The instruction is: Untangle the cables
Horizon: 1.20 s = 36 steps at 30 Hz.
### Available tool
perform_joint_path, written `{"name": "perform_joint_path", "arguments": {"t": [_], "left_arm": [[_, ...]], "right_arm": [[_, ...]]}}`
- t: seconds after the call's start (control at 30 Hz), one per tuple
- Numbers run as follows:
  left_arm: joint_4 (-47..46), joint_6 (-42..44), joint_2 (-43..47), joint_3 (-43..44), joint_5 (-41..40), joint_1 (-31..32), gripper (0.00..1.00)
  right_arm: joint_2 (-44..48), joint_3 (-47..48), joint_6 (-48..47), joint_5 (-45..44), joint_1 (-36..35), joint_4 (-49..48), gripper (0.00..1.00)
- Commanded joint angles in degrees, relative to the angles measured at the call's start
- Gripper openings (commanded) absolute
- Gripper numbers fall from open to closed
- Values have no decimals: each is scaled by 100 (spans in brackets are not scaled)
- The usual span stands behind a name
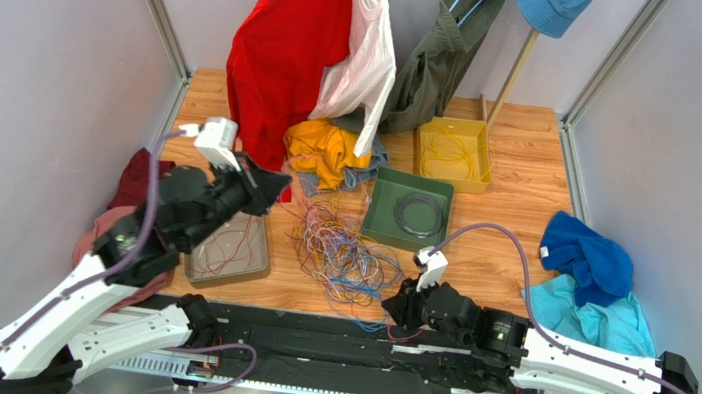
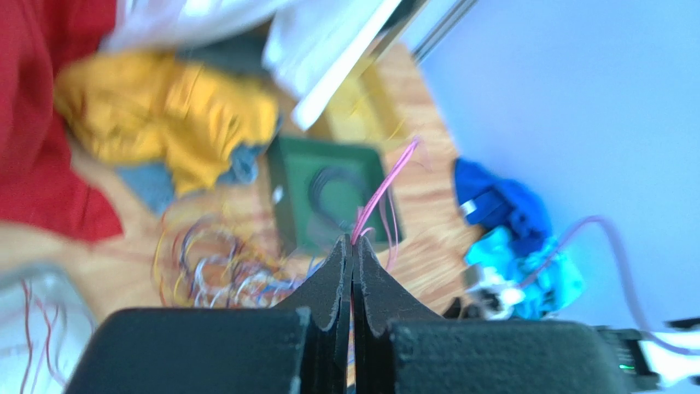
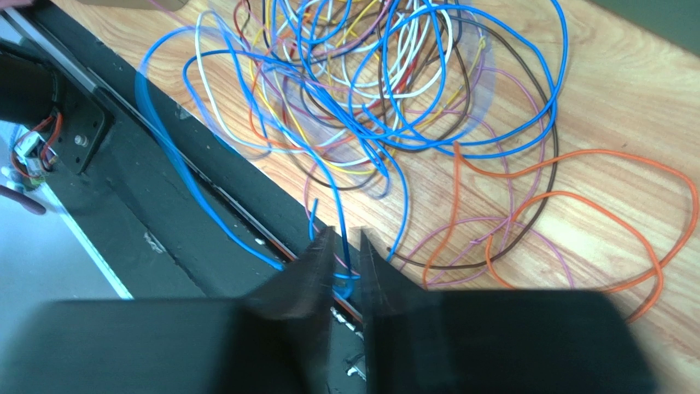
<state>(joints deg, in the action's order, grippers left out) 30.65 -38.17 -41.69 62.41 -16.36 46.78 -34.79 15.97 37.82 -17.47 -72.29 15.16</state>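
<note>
The cables [image 1: 339,245] lie as a loose tangle of blue, orange, purple, white and yellow wires on the wooden table, between the two arms. My left gripper [image 1: 278,189] hangs above the table beside the tangle. In the left wrist view it [image 2: 353,242] is shut on a thin pink cable [image 2: 382,185] that rises from its tips. My right gripper [image 1: 390,311] is low at the near edge of the tangle. In the right wrist view its jaws [image 3: 345,238] stand slightly apart, with a blue cable [image 3: 407,197] running loose through the gap, and the rest of the cables [image 3: 370,98] spread beyond.
A grey tray [image 1: 258,266] with red wires sits under the left arm. A green tray [image 1: 377,222] holds a dark coil, and a yellow tray [image 1: 481,133] holds yellow wires. Clothes hang behind [image 1: 282,50], and blue clothes [image 1: 586,259] lie at the right. A black rail [image 1: 309,336] runs along the near edge.
</note>
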Motion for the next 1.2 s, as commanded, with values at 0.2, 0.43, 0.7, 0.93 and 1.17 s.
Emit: {"name": "perform_joint_path", "arguments": {"t": [0.2, 0.43, 0.7, 0.93, 1.17], "left_arm": [[1021, 890, -875, 1843, 870, -11, 0], [1101, 750, -850, 1591, 1354, -3, 0], [723, 530, -507, 562, 1785, 6, 0], [723, 548, -419, 465, 1943, 41, 0], [705, 521, -340, 315, 2067, 68, 0]], "right_arm": [[1016, 591, -494, 34, -4, -426, 55], [1290, 864, -749, 130, 5, -1206, 61], [298, 1812, -1751, -63, 5, -1955, 65], [-827, 2446, -2455, -151, 4, -2561, 64], [-1951, 3000, -2649, -335, 66, -2659, 51]]}}
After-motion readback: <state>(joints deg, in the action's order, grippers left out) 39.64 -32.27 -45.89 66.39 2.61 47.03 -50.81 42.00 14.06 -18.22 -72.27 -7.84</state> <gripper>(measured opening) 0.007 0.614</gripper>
